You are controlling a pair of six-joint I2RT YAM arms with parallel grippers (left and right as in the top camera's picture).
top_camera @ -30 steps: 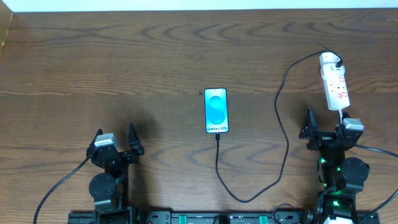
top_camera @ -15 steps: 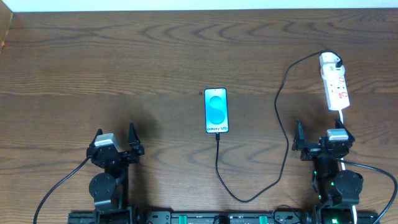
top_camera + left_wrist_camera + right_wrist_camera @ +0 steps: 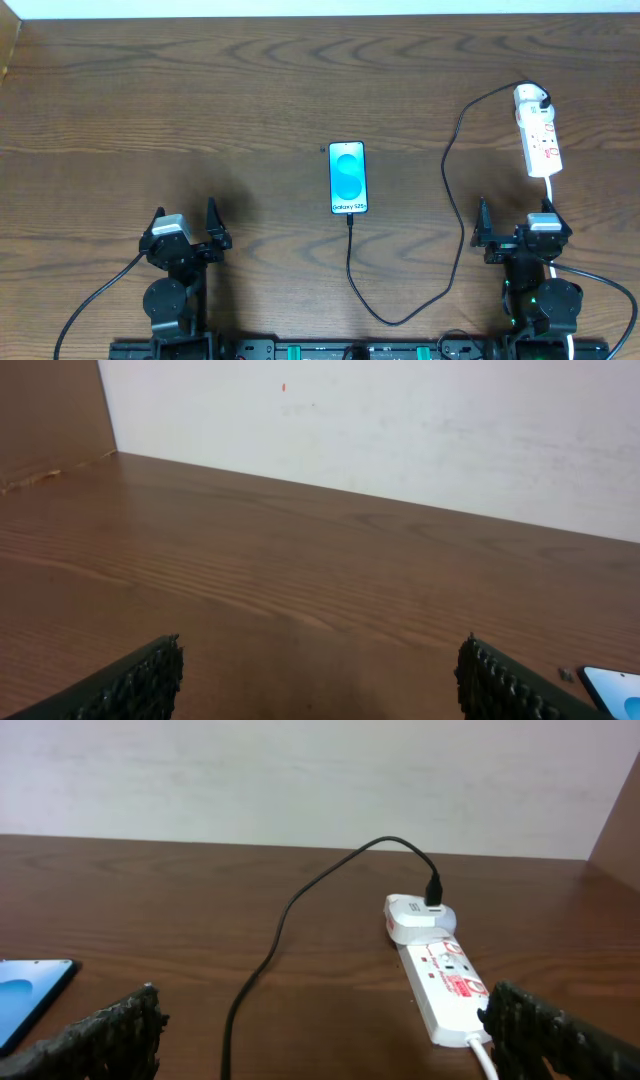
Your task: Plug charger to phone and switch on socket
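Observation:
The phone point(image 3: 348, 177) lies face up mid-table with its blue-teal screen lit; its corner shows in the right wrist view point(image 3: 28, 995) and the left wrist view point(image 3: 615, 688). The charger's thin black cable point(image 3: 452, 190) runs from the phone's near end, loops at the front and rises to the white adapter point(image 3: 530, 98) plugged into the white socket strip point(image 3: 541, 142), which also shows in the right wrist view point(image 3: 445, 983). My left gripper point(image 3: 185, 222) is open and empty at the front left. My right gripper point(image 3: 515, 224) is open and empty, just in front of the strip.
The strip's white cord point(image 3: 552, 190) runs toward my right arm. A pale wall point(image 3: 300, 780) stands behind the table's far edge. A wooden side panel point(image 3: 50, 410) rises at the far left.
My right arm has drawn back from the socket strip toward the front edge. The left arm, phone and cable have not moved.

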